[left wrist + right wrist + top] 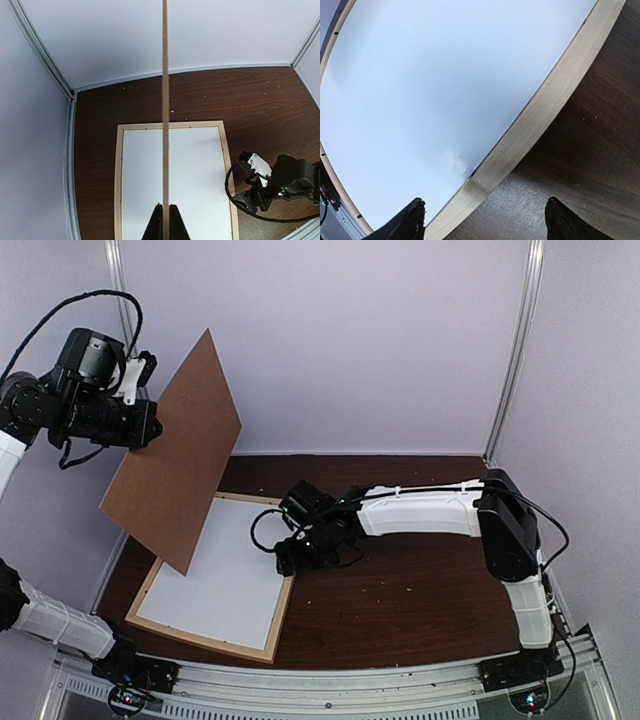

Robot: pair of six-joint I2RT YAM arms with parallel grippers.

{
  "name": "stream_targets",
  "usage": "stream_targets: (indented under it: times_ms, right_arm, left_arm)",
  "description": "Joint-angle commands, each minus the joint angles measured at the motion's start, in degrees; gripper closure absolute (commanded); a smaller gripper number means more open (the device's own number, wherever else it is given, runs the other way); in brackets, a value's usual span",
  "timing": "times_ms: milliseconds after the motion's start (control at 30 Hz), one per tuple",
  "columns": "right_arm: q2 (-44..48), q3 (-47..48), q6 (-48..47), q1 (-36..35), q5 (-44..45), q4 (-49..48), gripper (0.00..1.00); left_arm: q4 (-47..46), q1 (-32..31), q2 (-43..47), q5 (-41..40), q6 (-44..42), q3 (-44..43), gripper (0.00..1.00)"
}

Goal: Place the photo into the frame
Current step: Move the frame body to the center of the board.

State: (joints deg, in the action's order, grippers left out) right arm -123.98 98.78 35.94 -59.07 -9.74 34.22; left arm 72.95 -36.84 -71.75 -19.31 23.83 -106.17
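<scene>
Clamping the backing board (175, 455) aloft are the left jaws; right jaws gape over the frame (200, 639).

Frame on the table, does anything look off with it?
Mostly fine: the frame lies flat, the photo white side up. One small dark gap shows at its right rail; the backing board is held above.
</scene>
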Motion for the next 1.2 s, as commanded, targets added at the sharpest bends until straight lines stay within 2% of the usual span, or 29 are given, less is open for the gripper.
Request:
stream_targets:
  times_ms: [0, 567, 867, 1167]
  right_arm:
    - [-3.6, 5.1, 0.5, -1.9, 6.1, 5.7, 0.18]
    - [-8.5, 8.3, 2.1, -3.4, 9.4, 7.6, 0.25]
    - [-4.1, 1.0, 3.4, -1.1, 12.0, 6.7, 0.33]
    - [2.8, -12.0, 6.8, 0.9, 13.5, 2.3, 0.44]
  left_arm:
    - [-6.4, 0.2, 2.1, -1.2, -2.2, 2.0, 1.0]
    - [-7.7, 0.2, 2.6, 0.6, -3.4, 5.0, 1.0]
    - [-10.1, 0.2, 2.1, 4.3, -4.0, 5.5, 1.0]
    - [-13.3, 0.2, 1.5, 11.2, -3.1, 6.0, 1.0]
